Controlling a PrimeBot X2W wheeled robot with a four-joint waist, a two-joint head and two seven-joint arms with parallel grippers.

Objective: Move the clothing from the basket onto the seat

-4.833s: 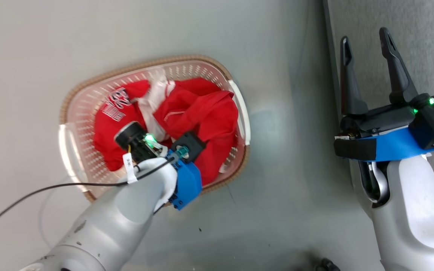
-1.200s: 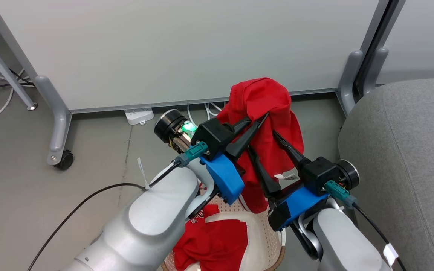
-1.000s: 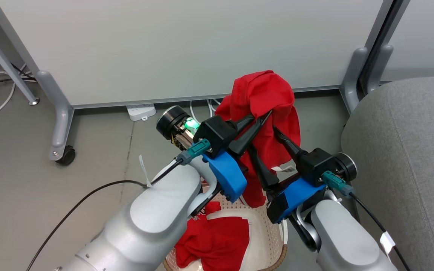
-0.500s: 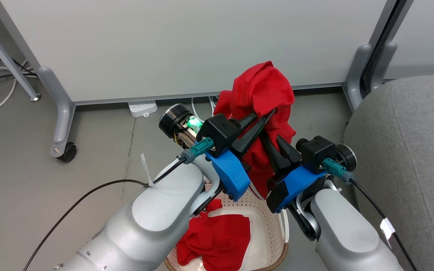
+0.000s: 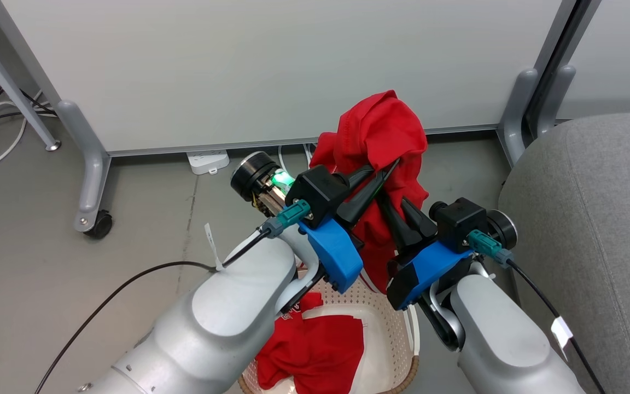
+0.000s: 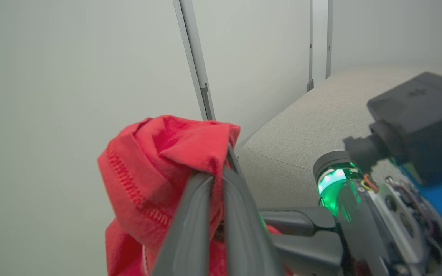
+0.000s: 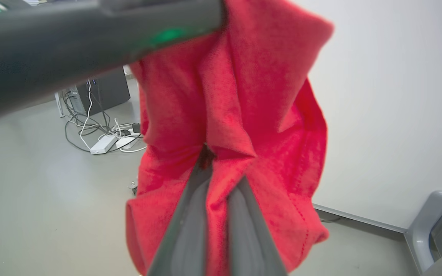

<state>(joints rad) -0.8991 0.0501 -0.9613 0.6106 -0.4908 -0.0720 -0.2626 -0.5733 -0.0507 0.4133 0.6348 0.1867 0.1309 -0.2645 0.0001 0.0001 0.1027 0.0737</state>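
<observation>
Left claw: the dark two-fingered left gripper (image 5: 386, 168) is pinched tight on a fold near the top of the plain bright red cloth garment (image 5: 383, 131). Its fingers are almost together, with fabric squeezed between them.
Right claw: the right gripper (image 5: 396, 203) is clamped on the same garment lower down. In the right wrist view the cloth bunches between its two nearly touching fingers.
Held garment: it hangs in the air between the two arms, in front of the pale partition panel (image 5: 271, 65) and apart from the seat. Its lower edge drops behind the blue wrist mounts, so I cannot tell whether it touches the basket.
Second garment: a red garment with white trim (image 5: 315, 350) lies crumpled inside the basket.
Basket: the cream perforated plastic basket (image 5: 389, 323) with a brown woven-look rim sits on the grey floor (image 5: 30, 284), below both arms.
Seat: the large grey fabric-upholstered seat (image 5: 594, 219) stands to the right of the basket.
Background: a white power strip (image 5: 207, 162) lies at the panel's foot.
</observation>
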